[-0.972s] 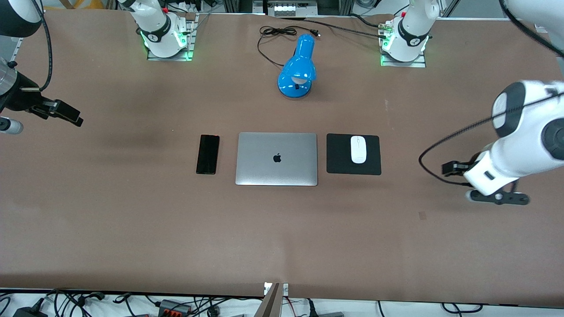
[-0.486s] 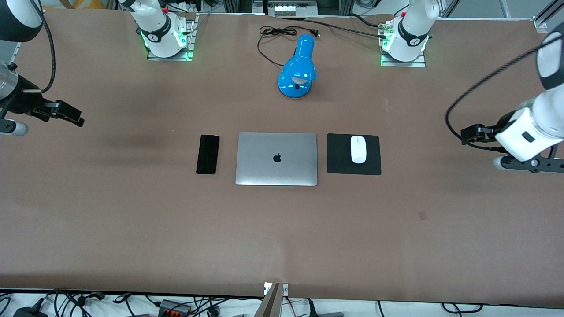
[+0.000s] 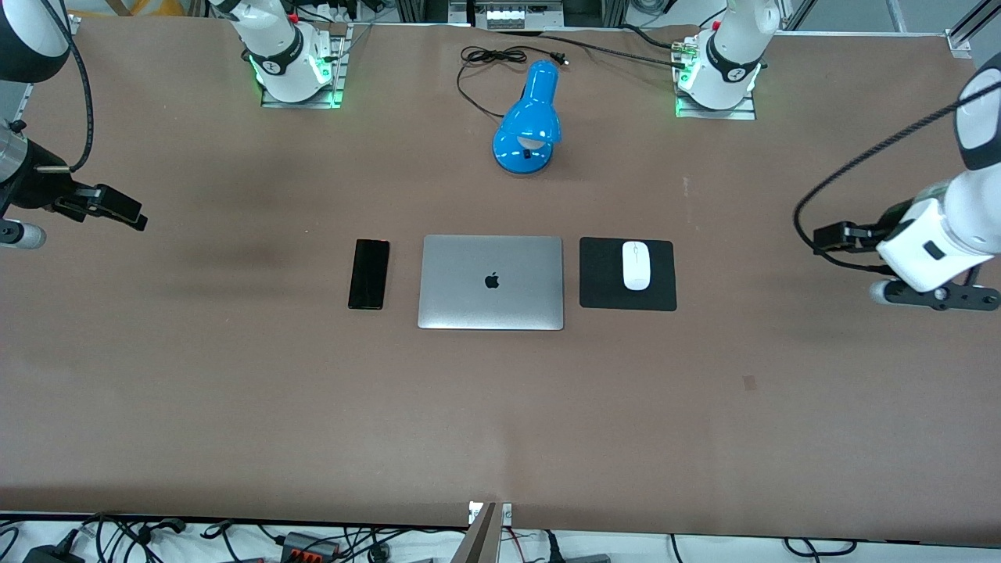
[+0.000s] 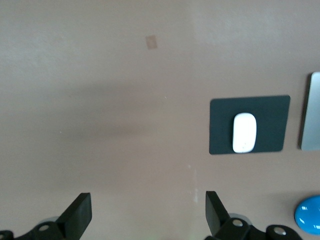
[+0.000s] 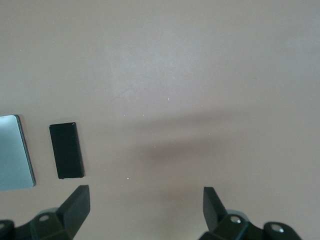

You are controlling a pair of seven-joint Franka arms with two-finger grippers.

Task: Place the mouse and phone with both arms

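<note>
The white mouse [image 3: 636, 266] lies on a square black mouse pad [image 3: 606, 291], beside the laptop toward the left arm's end of the table. It also shows in the left wrist view [image 4: 244, 132]. The black phone [image 3: 368, 274] lies flat beside the laptop toward the right arm's end, and shows in the right wrist view [image 5: 66, 150]. My left gripper [image 3: 927, 267] [image 4: 148, 212] hangs open and empty over bare table at the left arm's end. My right gripper [image 3: 31, 207] [image 5: 146, 205] hangs open and empty over bare table at the right arm's end.
A closed silver laptop [image 3: 491, 281] lies between the phone and the mouse pad. A blue desk lamp [image 3: 529, 121] with a black cord lies farther from the front camera. A small tape mark [image 3: 750, 381] is on the brown table.
The left arm has swung away from the mouse pad toward its end of the table, and farther from the front camera. The right gripper has shifted only slightly. Mouse and phone have not moved.
</note>
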